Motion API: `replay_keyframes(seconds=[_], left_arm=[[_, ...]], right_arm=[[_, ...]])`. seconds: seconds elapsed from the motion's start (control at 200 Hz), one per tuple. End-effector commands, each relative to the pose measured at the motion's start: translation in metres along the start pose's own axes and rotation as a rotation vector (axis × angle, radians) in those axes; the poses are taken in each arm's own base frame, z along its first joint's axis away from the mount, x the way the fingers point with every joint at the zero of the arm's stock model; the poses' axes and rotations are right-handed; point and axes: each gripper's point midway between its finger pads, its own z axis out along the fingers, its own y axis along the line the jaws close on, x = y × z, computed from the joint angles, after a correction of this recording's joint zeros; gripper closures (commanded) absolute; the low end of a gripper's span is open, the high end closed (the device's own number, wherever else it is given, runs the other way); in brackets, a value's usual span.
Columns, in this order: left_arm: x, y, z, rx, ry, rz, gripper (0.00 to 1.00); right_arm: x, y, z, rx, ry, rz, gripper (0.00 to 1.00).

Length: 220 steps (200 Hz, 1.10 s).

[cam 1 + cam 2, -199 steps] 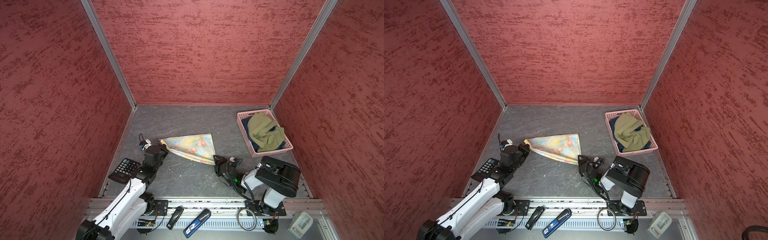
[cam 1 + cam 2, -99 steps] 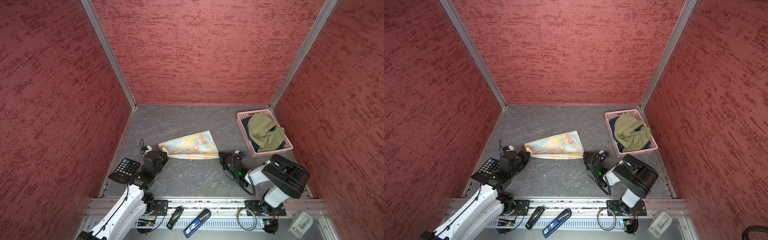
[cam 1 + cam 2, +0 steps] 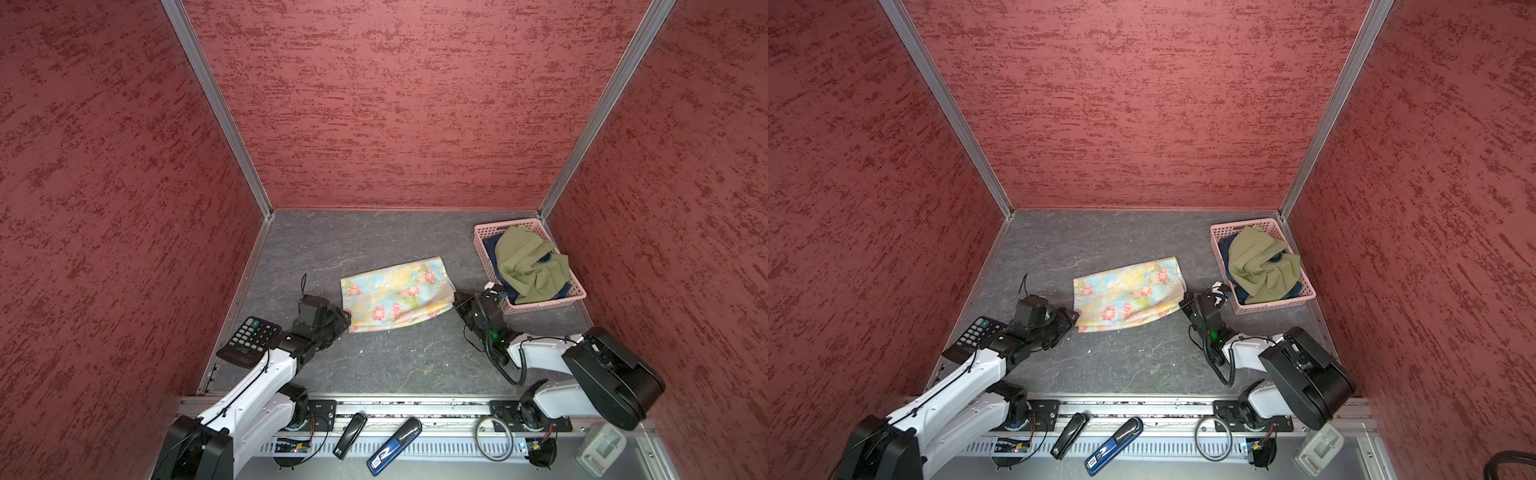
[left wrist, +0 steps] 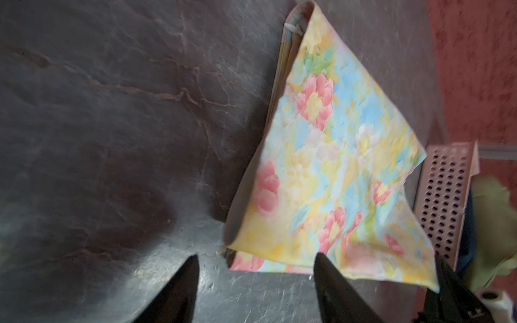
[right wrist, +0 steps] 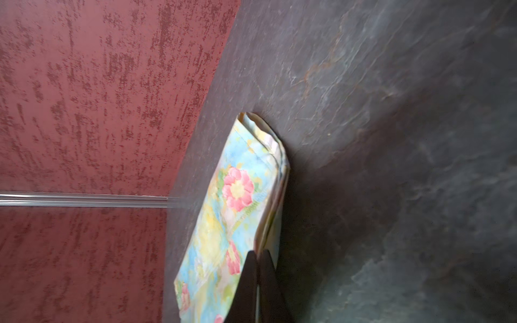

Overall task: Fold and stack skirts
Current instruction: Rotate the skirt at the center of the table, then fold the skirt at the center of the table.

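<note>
— Firstly, the floral skirt (image 3: 395, 293): position?
— On the table (image 3: 374, 237) with its right end held up, about mid-width, folded into a layered oblong.
— Left end effector (image 4: 256, 257)?
— Fingers spread wide, holding nothing. The tips sit just beside the skirt's near left corner.
— Right end effector (image 5: 258, 254)?
— Fingers closed together on the skirt's right edge, low above the table.
— Remaining skirts?
— The olive skirt (image 3: 523, 266) is crumpled in the pink basket (image 3: 482, 249) at far right. It lies over the denim skirt (image 3: 491, 255), of which only dark-blue slivers show.
— Other items?
— A calculator (image 3: 251, 340) at the table's near left edge.
</note>
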Motion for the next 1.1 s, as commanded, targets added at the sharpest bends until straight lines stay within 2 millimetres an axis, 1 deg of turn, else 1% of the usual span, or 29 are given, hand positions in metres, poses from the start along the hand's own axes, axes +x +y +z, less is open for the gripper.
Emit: replay_keyframes(seconds=[0.0, 0.075, 0.14, 0.205, 0.346, 0.416, 0.451, 0.506, 0.601, 0.646, 0.706, 0.827, 0.897, 0.942, 0.977, 1.057, 1.097], left_arm=[[-0.014, -0.010, -0.013, -0.022, -0.015, 0.043, 0.15], [-0.017, -0.009, -0.018, -0.036, -0.001, 0.025, 0.09], [-0.021, -0.004, -0.017, -0.058, 0.012, 0.015, 0.05], [-0.024, -0.001, -0.010, -0.067, 0.042, -0.008, 0.03], [-0.031, -0.014, 0.012, 0.000, 0.099, 0.017, 0.04], [-0.036, -0.018, 0.025, 0.012, 0.126, 0.029, 0.11], [-0.038, -0.021, 0.031, 0.016, 0.134, 0.043, 0.12], [-0.043, -0.028, 0.036, 0.027, 0.134, 0.082, 0.15], [-0.045, -0.033, 0.045, 0.029, 0.144, 0.136, 0.23], [-0.045, -0.032, 0.050, 0.022, 0.159, 0.149, 0.30], [-0.043, -0.028, 0.057, 0.008, 0.177, 0.155, 0.36], [-0.040, -0.029, 0.072, 0.026, 0.212, 0.155, 0.41], [-0.037, -0.030, 0.081, 0.017, 0.238, 0.172, 0.49], [-0.035, -0.032, 0.085, 0.015, 0.247, 0.184, 0.51], [-0.035, -0.034, 0.088, 0.015, 0.252, 0.195, 0.55], [-0.033, -0.041, 0.093, 0.019, 0.264, 0.228, 0.68], [-0.033, -0.044, 0.095, 0.020, 0.267, 0.236, 0.73]], right_arm=[[-0.005, -0.010, 0.001, 0.010, 0.013, -0.106, 1.00], [-0.010, -0.010, 0.002, 0.003, 0.012, -0.120, 1.00], [-0.011, -0.007, 0.003, -0.009, 0.015, -0.136, 1.00], [-0.010, -0.002, 0.003, -0.036, 0.031, -0.142, 1.00], [-0.011, 0.011, 0.001, -0.076, 0.049, -0.184, 1.00], [-0.012, 0.014, 0.000, -0.071, 0.053, -0.213, 1.00], [-0.012, 0.016, -0.001, -0.079, 0.054, -0.223, 1.00], [-0.014, 0.016, -0.002, -0.072, 0.055, -0.231, 1.00], [-0.014, 0.023, -0.004, -0.082, 0.065, -0.265, 1.00], [-0.015, 0.026, -0.005, -0.086, 0.067, -0.288, 1.00], [-0.016, 0.029, -0.005, -0.083, 0.069, -0.322, 1.00], [-0.014, 0.037, -0.003, -0.094, 0.086, -0.386, 1.00], [-0.013, 0.042, -0.002, -0.107, 0.100, -0.419, 1.00], [-0.011, 0.044, -0.001, -0.111, 0.109, -0.437, 1.00], [-0.010, 0.046, 0.000, -0.115, 0.118, -0.454, 1.00], [-0.007, 0.053, 0.004, -0.123, 0.144, -0.507, 1.00], [-0.006, 0.056, 0.006, -0.129, 0.154, -0.530, 1.00]])
